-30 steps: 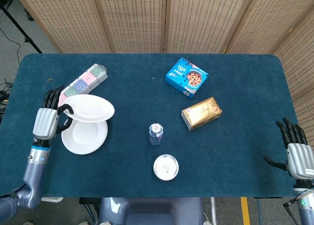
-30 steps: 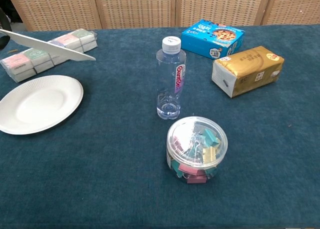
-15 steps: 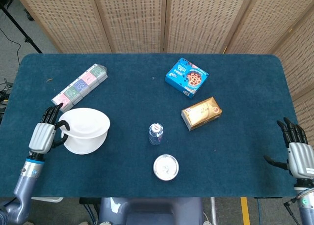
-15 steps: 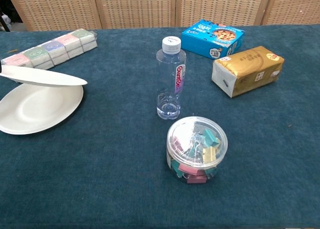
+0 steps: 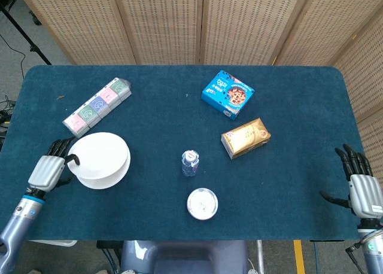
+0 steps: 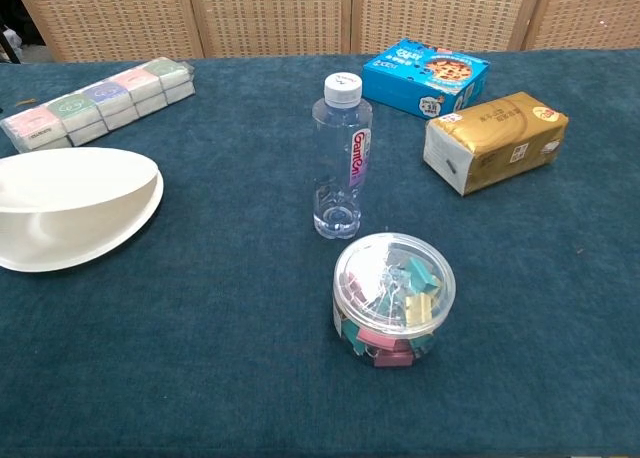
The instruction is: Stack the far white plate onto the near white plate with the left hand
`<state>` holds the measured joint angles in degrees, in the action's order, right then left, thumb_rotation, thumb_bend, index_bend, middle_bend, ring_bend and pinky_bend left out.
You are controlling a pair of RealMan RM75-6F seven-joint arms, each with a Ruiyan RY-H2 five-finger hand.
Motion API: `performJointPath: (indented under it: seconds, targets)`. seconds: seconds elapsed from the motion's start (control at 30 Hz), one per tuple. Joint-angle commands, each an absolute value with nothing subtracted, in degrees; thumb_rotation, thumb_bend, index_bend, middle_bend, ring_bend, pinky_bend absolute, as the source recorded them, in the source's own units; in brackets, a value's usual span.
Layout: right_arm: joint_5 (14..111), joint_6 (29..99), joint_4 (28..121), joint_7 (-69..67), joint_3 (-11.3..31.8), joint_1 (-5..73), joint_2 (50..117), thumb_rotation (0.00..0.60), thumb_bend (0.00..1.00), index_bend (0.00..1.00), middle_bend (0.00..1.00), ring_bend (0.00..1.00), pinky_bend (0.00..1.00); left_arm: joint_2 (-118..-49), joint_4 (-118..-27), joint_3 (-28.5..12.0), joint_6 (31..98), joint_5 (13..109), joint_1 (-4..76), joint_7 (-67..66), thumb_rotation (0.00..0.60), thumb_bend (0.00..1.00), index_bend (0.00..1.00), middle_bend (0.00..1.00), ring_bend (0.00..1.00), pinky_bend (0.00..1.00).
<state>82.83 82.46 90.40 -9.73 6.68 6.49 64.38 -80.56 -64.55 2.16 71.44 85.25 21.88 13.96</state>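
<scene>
Step in hand: lowering and releasing. The left hand [image 5: 46, 170] grips the far white plate [image 5: 97, 155] by its left rim, fingers curled over the edge; the chest view shows the plate but not the hand.

The plate sits tilted over the near white plate [image 5: 114, 176], which peeks out just beyond the hand along the right and near edges. Whether the two rims touch yet, I cannot tell.

To do it well, judged from this: level the tilt first, centre the held plate over the lower one, settle it until the rims nest, then open the fingers and draw the hand out sideways, not upward, so the stack is not dragged.

Farther from the hand, across the counter [image 5: 287, 166], stands a water bottle [image 6: 341, 158].

The right hand [image 5: 363, 187] holds nothing, fingers spread.
</scene>
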Motion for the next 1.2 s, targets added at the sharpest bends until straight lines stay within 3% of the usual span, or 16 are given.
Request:
performJointPath:
  seconds: [0.03,0.17,0.4,0.73,0.93,1.2]
  targets:
    - [82.9,82.5,90.5,-9.6,6.6,6.5,64.4,0.600,0.00,0.00,0.00,0.00,0.00,-79.2,-67.2,2.1,69.6,84.3,22.2,12.6,0.600,0.26,0.20,0.00,0.00,0.00]
    - [82.8,82.6,90.6,-9.4,6.7,6.5,64.4,0.600,0.00,0.00,0.00,0.00,0.00,-78.1,-68.8,2.3,69.0,84.9,22.2,12.6,0.600,0.16,0.06,0.00,0.00,0.00]
    - [82.8,82.7,90.7,-9.3,6.7,6.4,64.3,0.600,0.00,0.00,0.00,0.00,0.00,-75.0,-71.9,3.1,67.3,85.4,22.2,12.0,0.600,0.09,0.00,0.00,0.00,0.00]
    - [82.7,82.8,90.9,-9.3,6.7,6.4,64.2,0.600,0.00,0.00,0.00,0.00,0.00,-73.0,-74.1,2.2,68.4,84.9,21.0,13.4,0.600,0.09,0.00,0.00,0.00,0.00]
    - [83.0,83.1,91.3,-9.1,6.7,6.3,64.1,0.600,0.00,0.00,0.00,0.00,0.00,-68.9,-80.4,4.8,58.7,86.4,24.7,16.3,0.600,0.09,0.03,0.00,0.00,0.00]
    - [82.7,83.0,91.3,-9.2,6.7,6.3,64.1,0.600,0.00,0.00,0.00,0.00,0.00,-66.3,-84.6,5.5,53.5,87.3,27.7,13.9,0.600,0.09,0.04,0.00,0.00,0.00]
